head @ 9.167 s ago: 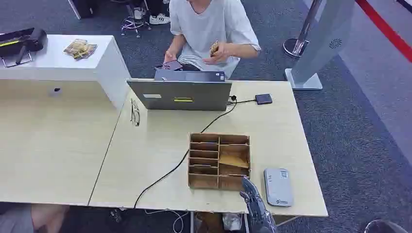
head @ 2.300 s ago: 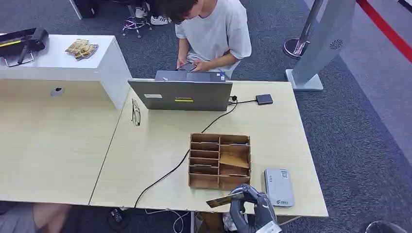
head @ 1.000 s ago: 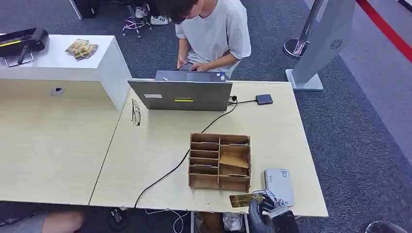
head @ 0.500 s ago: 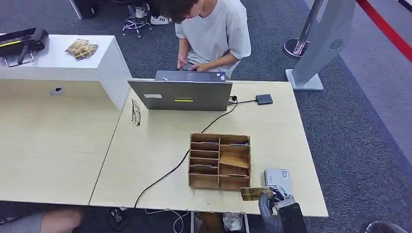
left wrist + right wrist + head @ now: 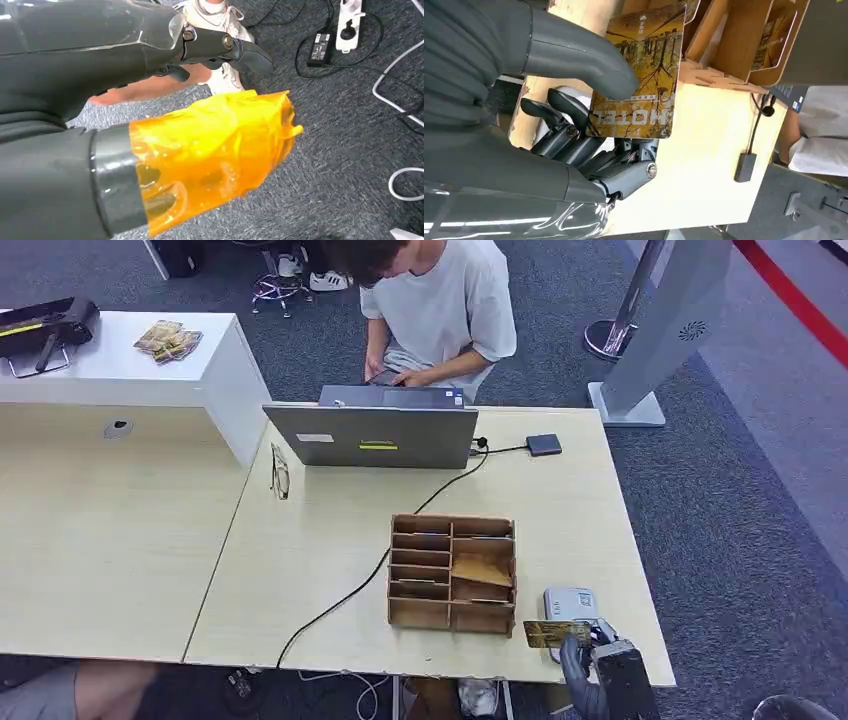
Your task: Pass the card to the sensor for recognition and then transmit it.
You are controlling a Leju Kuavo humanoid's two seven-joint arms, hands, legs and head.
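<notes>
My right hand [image 5: 592,660] pinches a golden-brown hotel card [image 5: 548,634] between thumb and fingers at the table's near right corner. The card is tilted, well above the near end of the grey card sensor [image 5: 570,602]. In the right wrist view the thumb [image 5: 584,55] presses on the card [image 5: 644,75], printed "HOTEL", with the darker fingers [image 5: 569,120] under it. My left hand [image 5: 100,50] hangs over the carpet with nothing in it; its thumb [image 5: 210,145] is wrapped in orange film.
A wooden compartment box [image 5: 452,572] holding more cards stands just left of the sensor. A laptop [image 5: 370,435], a black cable [image 5: 340,605] and glasses [image 5: 278,472] lie on the table [image 5: 300,540]. A person [image 5: 430,300] sits behind the laptop.
My right hand has carried the card to the right, from in front of the wooden box to over the sensor's near end. The person keeps looking down at a phone.
</notes>
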